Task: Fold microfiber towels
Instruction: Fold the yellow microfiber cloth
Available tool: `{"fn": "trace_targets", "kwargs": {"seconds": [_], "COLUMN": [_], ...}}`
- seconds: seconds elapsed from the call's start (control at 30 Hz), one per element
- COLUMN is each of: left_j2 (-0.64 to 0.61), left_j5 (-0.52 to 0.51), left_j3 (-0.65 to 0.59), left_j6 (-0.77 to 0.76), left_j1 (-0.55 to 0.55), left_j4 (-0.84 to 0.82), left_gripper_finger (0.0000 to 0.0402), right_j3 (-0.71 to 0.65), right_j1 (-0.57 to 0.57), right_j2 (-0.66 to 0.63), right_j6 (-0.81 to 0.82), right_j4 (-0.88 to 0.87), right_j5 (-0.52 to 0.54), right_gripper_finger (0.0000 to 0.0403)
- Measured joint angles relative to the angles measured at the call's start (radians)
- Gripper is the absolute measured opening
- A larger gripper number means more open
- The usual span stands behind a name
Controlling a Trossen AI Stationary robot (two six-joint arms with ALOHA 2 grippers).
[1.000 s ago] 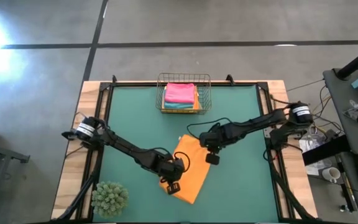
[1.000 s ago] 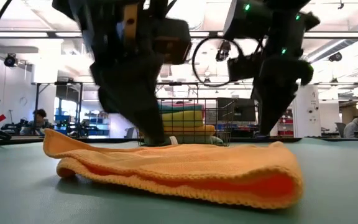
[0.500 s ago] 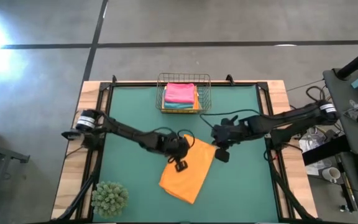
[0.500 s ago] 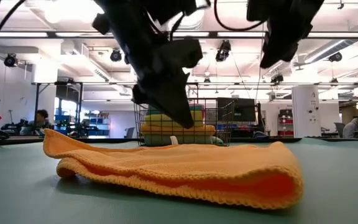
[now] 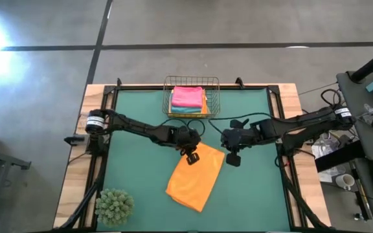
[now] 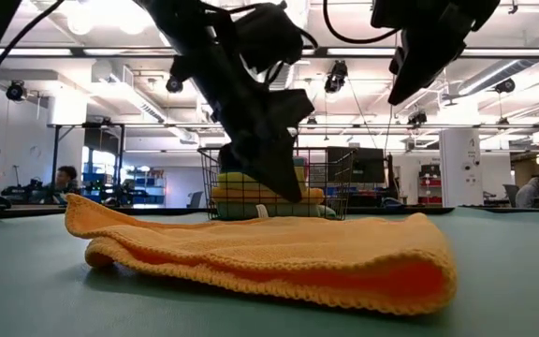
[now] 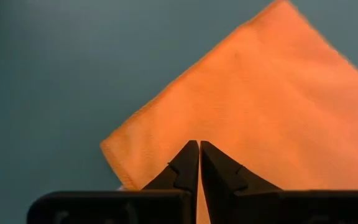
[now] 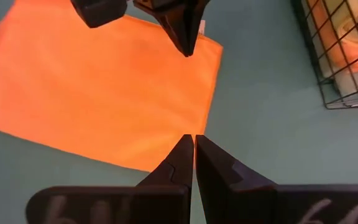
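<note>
An orange microfiber towel [image 5: 196, 181] lies folded flat on the green table mat, with two layers showing in the low view [image 6: 269, 253]. My left gripper [image 5: 192, 155] is shut and hovers over the towel's far corner [image 7: 260, 112], above the cloth in the low view [image 6: 288, 187]. My right gripper [image 5: 233, 158] is shut and higher up, beside the towel's right far edge [image 8: 104, 93]. A pink towel [image 5: 188, 96] lies on top of a teal one [image 5: 185, 109] in the wire basket.
The wire basket [image 5: 191, 79] with stacked folded towels stands at the table's far middle edge, and it shows behind the towel in the low view [image 6: 330, 183]. A green spiky plant ball [image 5: 114, 206] sits at the near left corner. Bare mat lies left and right of the towel.
My left gripper has moved from the towel's near left edge toward the table's far edge, to the towel's far corner. My right gripper has risen and shifted a little toward the right edge. The towel has stayed in place.
</note>
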Motion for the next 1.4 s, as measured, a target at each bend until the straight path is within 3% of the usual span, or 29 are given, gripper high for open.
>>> {"fn": "trace_targets", "kwargs": {"seconds": [0.43,0.63,1.1,1.4], "left_j2": [0.062,0.064,0.031,-0.004], "left_j5": [0.032,0.022,-0.101,-0.135], "left_j3": [0.0,-0.007,-0.011,-0.013], "left_j6": [-0.003,-0.099,-0.257,-0.266], "left_j1": [0.018,0.024,0.022,0.006], "left_j4": [-0.002,-0.011,-0.218,-0.474], "left_gripper_finger": [0.0001,0.0001,0.0001,0.0001], "right_j3": [0.0,0.0,0.001,0.001], "right_j1": [-0.057,-0.074,-0.074,-0.074], "right_j2": [0.005,0.005,0.005,0.005], "right_j6": [-0.122,-0.143,-0.162,-0.172], "right_j4": [-0.016,-0.016,-0.016,-0.018], "right_j5": [0.02,0.02,0.019,0.019], "right_gripper_finger": [0.0008,0.0008,0.0008,0.0008]}}
